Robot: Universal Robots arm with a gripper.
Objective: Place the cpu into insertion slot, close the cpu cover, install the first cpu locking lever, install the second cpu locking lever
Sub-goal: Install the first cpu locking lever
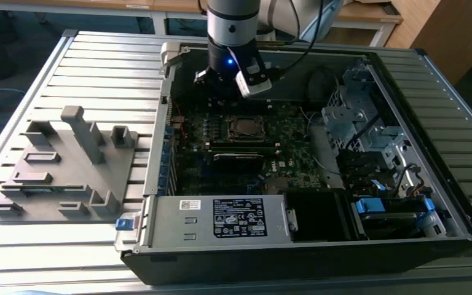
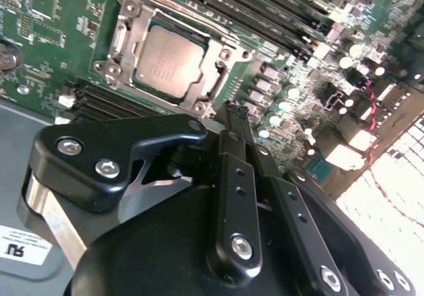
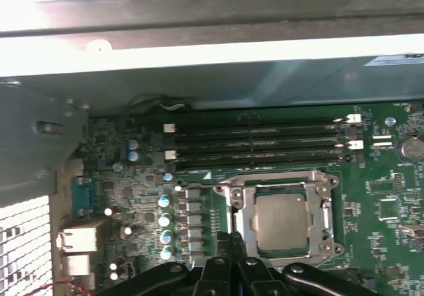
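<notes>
Hovering arm: grey robot arm (image 1: 233, 24) at upper centre of the exterior view, wrist down inside the open case.
Gripper: black two-finger gripper (image 2: 234, 109) is narrow, with the tips nearly touching and nothing between them. In both wrist views the tips sit just beside one edge of the socket frame, off the chip. Can't tell whether they touch the board.
Cpu: flat square cpu (image 2: 171, 59) with a dull silver-grey metal top, seated level in the socket. In the exterior view it sits mid-frame, just below the gripper.
Insertion slot: square black insertion slot (image 2: 151, 89), visible as a dark rim around the chip.
Cpu cover: thin silver metal cpu cover (image 3: 327, 213), a frame with a square window, lying flat over the socket with the chip top visible through the window.
Locking levers: can't tell from these views whether they are latched.
Board: green circuit board (image 3: 384, 243) all around the socket.
Memory slots: long black memory slots (image 3: 258, 144), parallel to each other, near one side of the socket.
Capacitors: row of small silver capacitors (image 3: 164, 220) close to the gripper tips.
Case: black-and-grey computer case (image 1: 302, 267), side open, lying on the slatted aluminium bench (image 1: 56, 252).
Power supply: silver power supply box (image 1: 179, 221) with a black label, lower centre of the exterior view.
Fixture: grey moulded fixture plate (image 1: 64, 178) on the bench at the exterior view's left, just beside the case.
</notes>
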